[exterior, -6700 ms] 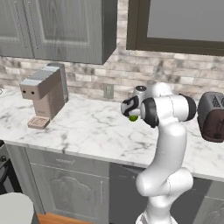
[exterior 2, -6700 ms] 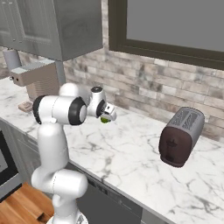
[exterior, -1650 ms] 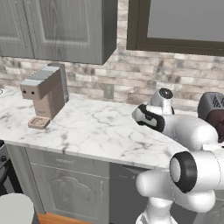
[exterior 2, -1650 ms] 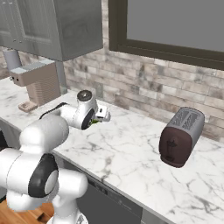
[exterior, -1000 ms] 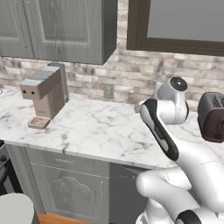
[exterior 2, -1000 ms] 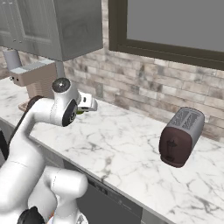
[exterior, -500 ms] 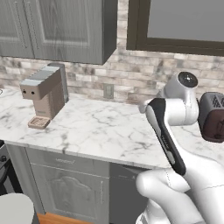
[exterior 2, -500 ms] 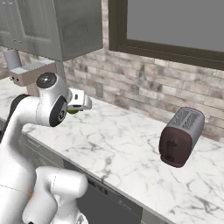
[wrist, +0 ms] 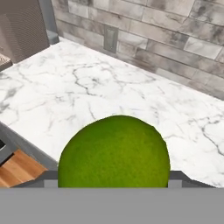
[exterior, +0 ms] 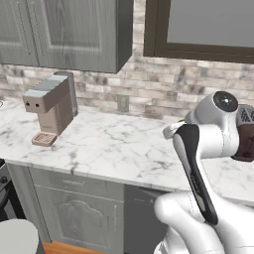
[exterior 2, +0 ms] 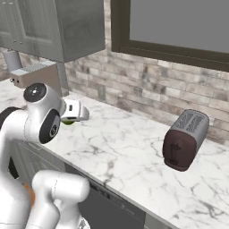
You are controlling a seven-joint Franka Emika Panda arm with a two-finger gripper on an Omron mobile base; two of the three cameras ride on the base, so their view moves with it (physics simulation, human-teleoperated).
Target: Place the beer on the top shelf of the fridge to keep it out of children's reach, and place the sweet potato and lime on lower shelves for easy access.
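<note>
A coffee machine (exterior: 49,106) stands at the left end of the white marble counter (exterior: 109,146), close to the brick wall, under grey wall cabinets (exterior: 64,32). An outlet plate (exterior: 123,103) sits on the wall just right of it. Further right, the white arm (exterior: 203,149) rises in front of the counter and partly covers a dark red toaster (exterior: 245,136).

In the right base view the arm fills the left side; the end effector (exterior 2: 71,117) reaches out over the counter's front part, and a sliver of green, the lime (exterior 2: 68,121), shows under its white housing. The toaster (exterior 2: 184,139) stands well to the right, on the counter below a dark-framed window (exterior 2: 179,27).

In the hand view the lime (wrist: 114,153) sits large and round at the bottom centre, right at the fingers, with the counter and brick wall beyond it. The end effector is clamped on the lime, held above the counter and not touching it.
</note>
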